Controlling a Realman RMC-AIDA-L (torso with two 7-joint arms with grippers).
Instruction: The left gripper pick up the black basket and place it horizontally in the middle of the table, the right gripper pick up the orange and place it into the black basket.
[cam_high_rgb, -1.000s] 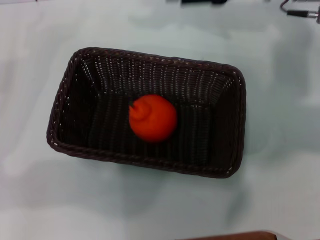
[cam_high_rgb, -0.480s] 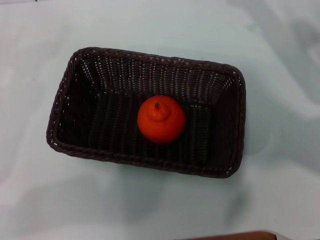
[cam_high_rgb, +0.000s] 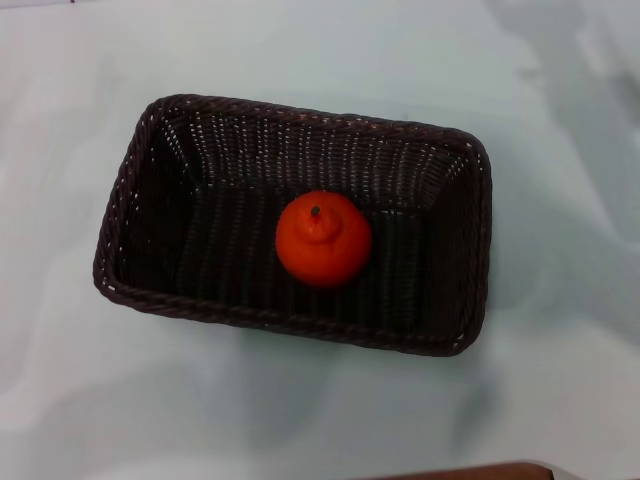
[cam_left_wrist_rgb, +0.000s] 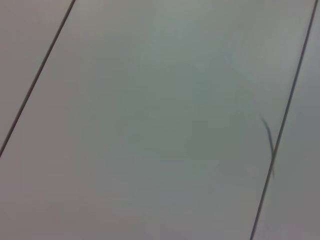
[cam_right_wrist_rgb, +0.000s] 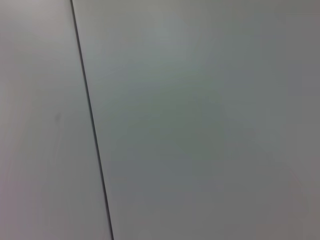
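Note:
The black basket (cam_high_rgb: 300, 140) lies lengthwise across the middle of the white table (cam_high_rgb: 560, 380) in the head view. The orange (cam_high_rgb: 323, 240) sits upright inside it, a little right of the basket's centre, stem up. Neither the left gripper nor the right gripper shows in any view. Both wrist views show only a plain pale surface with thin dark seam lines.
A dark brown edge (cam_high_rgb: 470, 472) shows at the bottom of the head view. Soft shadows lie on the table at the upper right.
The orange rolled slightly to the right inside the basket and came to rest stem up. The gripper parts seen at the top edge a second ago have left the view.

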